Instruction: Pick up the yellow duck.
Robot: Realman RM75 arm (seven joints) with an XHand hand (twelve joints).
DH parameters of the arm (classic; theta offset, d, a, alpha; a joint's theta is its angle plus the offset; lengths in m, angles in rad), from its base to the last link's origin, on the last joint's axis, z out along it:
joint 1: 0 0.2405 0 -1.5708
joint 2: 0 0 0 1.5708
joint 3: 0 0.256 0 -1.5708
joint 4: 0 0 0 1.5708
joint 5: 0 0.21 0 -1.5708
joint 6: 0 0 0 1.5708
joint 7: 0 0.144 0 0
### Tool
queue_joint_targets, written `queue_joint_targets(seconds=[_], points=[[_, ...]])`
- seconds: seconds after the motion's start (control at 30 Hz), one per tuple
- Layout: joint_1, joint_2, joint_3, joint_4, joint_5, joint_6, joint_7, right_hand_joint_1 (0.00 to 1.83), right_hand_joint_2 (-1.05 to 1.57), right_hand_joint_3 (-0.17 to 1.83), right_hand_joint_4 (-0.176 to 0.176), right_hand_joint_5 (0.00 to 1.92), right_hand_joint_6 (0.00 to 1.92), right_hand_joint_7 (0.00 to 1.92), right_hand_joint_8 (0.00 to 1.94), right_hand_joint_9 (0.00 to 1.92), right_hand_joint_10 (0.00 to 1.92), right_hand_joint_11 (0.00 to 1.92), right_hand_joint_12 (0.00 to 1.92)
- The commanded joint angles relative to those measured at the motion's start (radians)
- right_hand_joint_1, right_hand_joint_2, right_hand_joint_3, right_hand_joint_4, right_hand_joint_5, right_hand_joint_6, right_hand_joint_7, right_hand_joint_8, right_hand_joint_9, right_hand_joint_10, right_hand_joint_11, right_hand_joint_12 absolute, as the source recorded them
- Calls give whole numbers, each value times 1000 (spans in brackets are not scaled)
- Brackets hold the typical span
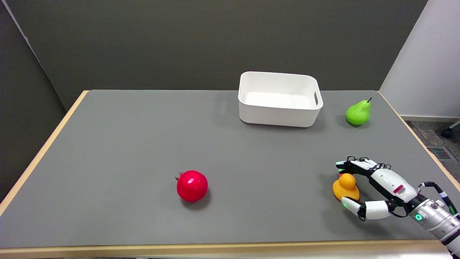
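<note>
The yellow duck [345,187] sits on the grey table [143,144] at the near right. My right hand [373,187] reaches in from the lower right and brackets it. The fingers [350,166] stretch over the far side of the duck's head, and the thumb [354,207] lies along its near side, its tip at the duck's base. The fingers are still spread and the duck rests on the table.
A white bin [279,99] stands at the back, right of centre. A green pear [358,112] sits to the right of the bin near the table's right edge. A red pomegranate [192,185] lies near the middle front.
</note>
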Motion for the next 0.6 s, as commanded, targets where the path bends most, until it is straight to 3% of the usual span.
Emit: queue_joint_targets(seconds=[0.03,0.43,0.53,0.57,0.6], points=[[25,12,-46,-38,-11,67,-5,786,625,906,-71,296,544,501,648,369,1041,185,1394],[39,11,-67,-43,-44,73,-5,1115,674,987,-62,322,584,560,755,518,1187,288,1496],[52,1,-69,-44,-44,78,-5,1142,762,936,-57,380,808,600,928,560,1283,389,1601],[56,-1,-69,-45,-44,82,-5,1156,793,899,-56,398,890,608,987,567,1318,420,1631],[62,-4,-69,-49,-44,89,-5,1328,992,500,-65,449,985,649,1219,622,1513,478,1671]])
